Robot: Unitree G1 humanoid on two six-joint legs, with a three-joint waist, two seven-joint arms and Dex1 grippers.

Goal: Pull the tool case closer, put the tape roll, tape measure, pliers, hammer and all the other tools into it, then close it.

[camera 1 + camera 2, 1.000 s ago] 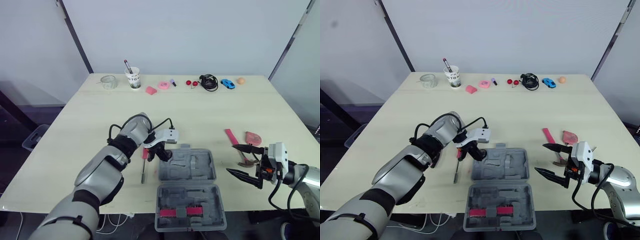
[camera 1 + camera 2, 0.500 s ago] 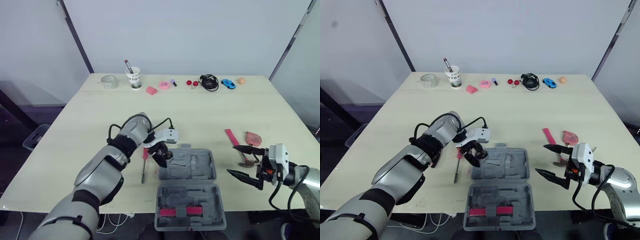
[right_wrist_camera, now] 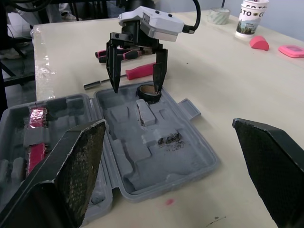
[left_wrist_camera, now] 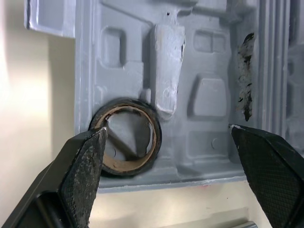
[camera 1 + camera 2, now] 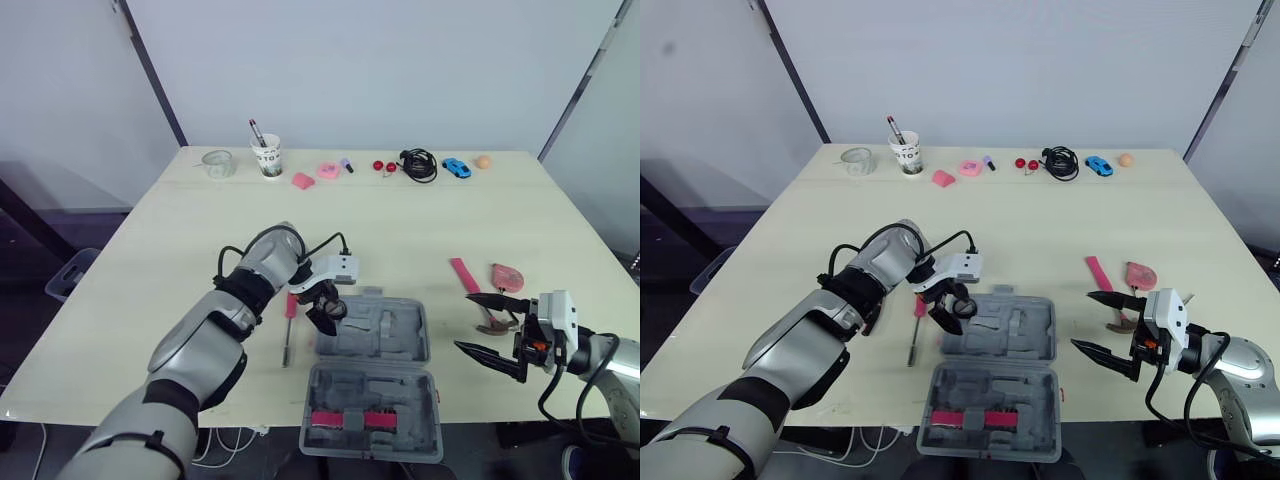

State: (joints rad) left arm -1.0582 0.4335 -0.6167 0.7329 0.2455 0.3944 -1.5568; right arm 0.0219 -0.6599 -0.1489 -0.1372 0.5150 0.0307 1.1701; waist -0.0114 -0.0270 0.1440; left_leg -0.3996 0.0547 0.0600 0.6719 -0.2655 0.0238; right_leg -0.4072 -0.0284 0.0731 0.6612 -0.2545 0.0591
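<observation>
- Two halves of the grey tool case [image 5: 408,345] lie open flat near the front edge of the tabletop, about midway along it. The half at the edge holds a red strip [image 5: 345,419].
- Inside the farther half, the tape roll [image 4: 121,167] lies flat in the far-left corner pocket, touching the moulded ridge beside it.
- Directly above that pocket hangs the left gripper [image 5: 322,312], pointing down. Its jaws are spread wide, one finger on each side of the roll and neither touching it.
- Just left of the case, a screwdriver [image 5: 287,335] with a red handle lies on the tabletop with its shaft pointing toward the front edge. A pair of red-and-black handles [image 3: 112,53] lies just beyond it.
- Near the front right corner, the right gripper [image 5: 462,320] hovers with its jaws wide apart and nothing between them, pointing toward the case.
- Just behind that gripper lies a brownish tool [image 5: 489,322], though I cannot tell which one. Farther back lie a red bar [image 5: 462,274] and a pink rounded item [image 5: 507,275], close together.
- Along the far edge stand a paper cup [image 5: 266,157], a black cable [image 5: 417,163] and a blue toy car [image 5: 455,167].
</observation>
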